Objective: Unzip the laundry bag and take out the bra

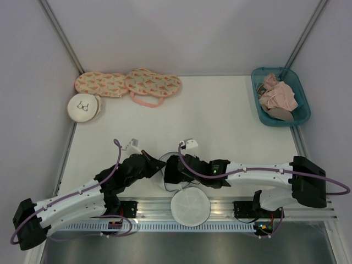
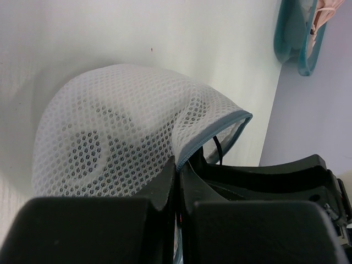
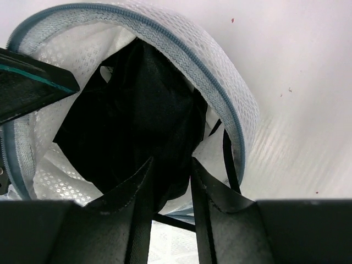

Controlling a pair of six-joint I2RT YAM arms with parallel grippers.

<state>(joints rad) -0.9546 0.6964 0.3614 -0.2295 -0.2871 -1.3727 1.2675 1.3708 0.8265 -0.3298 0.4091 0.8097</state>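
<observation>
The laundry bag (image 2: 110, 126) is white mesh with a blue-grey zipper rim (image 3: 181, 49) and is held open between my two grippers near the table's front. My left gripper (image 2: 179, 165) is shut on the bag's rim. In the top view it (image 1: 155, 165) is just left of my right gripper (image 1: 183, 171). Inside the open bag lies a dark, black-looking bra (image 3: 137, 110) with thin straps (image 3: 228, 154). My right gripper (image 3: 171, 162) reaches into the opening, its fingers closing on the dark fabric. A round white mesh panel (image 1: 190, 206) lies under the grippers at the near edge.
Two pink patterned cases (image 1: 127, 83) and a cream round pouch (image 1: 84, 107) lie at the back left. A teal basket (image 1: 256, 91) with pink garments (image 1: 278, 93) stands at the back right, and also shows in the left wrist view (image 2: 297, 38).
</observation>
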